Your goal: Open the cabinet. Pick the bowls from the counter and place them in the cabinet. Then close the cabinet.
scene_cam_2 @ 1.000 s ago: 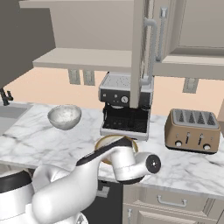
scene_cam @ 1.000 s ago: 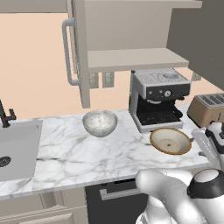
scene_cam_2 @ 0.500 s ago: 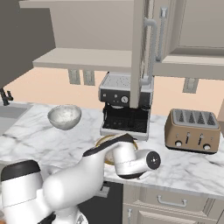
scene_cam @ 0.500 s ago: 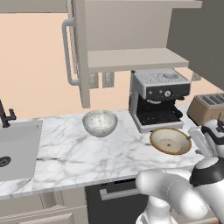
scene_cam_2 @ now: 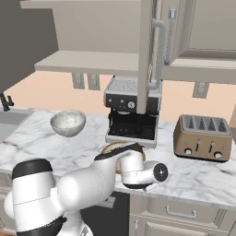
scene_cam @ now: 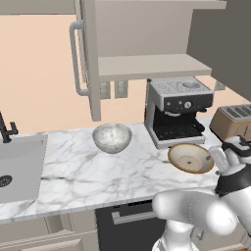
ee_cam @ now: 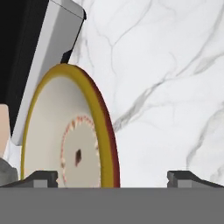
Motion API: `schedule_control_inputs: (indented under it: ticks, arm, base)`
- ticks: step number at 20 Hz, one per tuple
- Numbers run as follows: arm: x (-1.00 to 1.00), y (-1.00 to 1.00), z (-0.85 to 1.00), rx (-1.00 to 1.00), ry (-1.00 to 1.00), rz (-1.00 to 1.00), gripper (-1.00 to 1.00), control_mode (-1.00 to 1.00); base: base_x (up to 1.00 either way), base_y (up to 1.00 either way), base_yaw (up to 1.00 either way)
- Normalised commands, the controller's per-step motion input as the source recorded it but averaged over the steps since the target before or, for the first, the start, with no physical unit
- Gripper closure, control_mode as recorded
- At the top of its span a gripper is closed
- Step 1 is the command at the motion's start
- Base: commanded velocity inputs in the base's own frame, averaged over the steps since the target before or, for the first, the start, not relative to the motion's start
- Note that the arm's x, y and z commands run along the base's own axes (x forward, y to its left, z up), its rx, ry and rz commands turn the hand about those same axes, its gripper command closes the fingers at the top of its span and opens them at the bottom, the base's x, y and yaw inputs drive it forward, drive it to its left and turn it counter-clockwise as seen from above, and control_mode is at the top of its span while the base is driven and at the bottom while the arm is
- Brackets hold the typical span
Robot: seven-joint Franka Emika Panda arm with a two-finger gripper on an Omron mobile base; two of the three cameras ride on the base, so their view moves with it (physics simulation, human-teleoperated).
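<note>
Swinging higher since a second ago, my arm's elbow now bulks across the bottom of both base views, while the bowls have stayed put. My pincer point(ee_cam: 112, 179) stands wide open, its two dark tips at the bottom of the hand view with the tan bowl's point(ee_cam: 72, 131) brown rim between them, nothing gripped. From the left base view, that tan bowl point(scene_cam: 190, 158) sits at centre right on the counter point(scene_cam: 83, 171), just in front of the coffee machine point(scene_cam: 175, 110). I see the grey bowl point(scene_cam: 112, 137) well apart from it, near the frame's middle. Overhead, the cabinet point(scene_cam: 142, 44) has its doors open, one shelf showing. A toaster point(scene_cam_2: 202, 137) stands at right in the right base view.
</note>
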Motion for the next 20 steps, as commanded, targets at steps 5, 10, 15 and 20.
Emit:
schedule_control_inputs:
  ticks: [5,10,15,20]
  arm:
    - [0.08,0.00,-0.22,0.00,0.00,0.00,-1.00,-1.00]
    - [0.02,0.00,-0.16,0.01,0.00,0.00,-1.00,-1.00]
    - [0.02,0.00,-0.25,0.02,0.00,0.00,-1.00,-1.00]
    - [0.00,0.26,-0.30,0.02,0.00,0.00,1.00,-1.00]
  base:
    - [0.00,0.00,0.00]
    - [0.00,0.00,0.00]
    - [0.00,0.00,0.00]
    - [0.00,0.00,0.00]
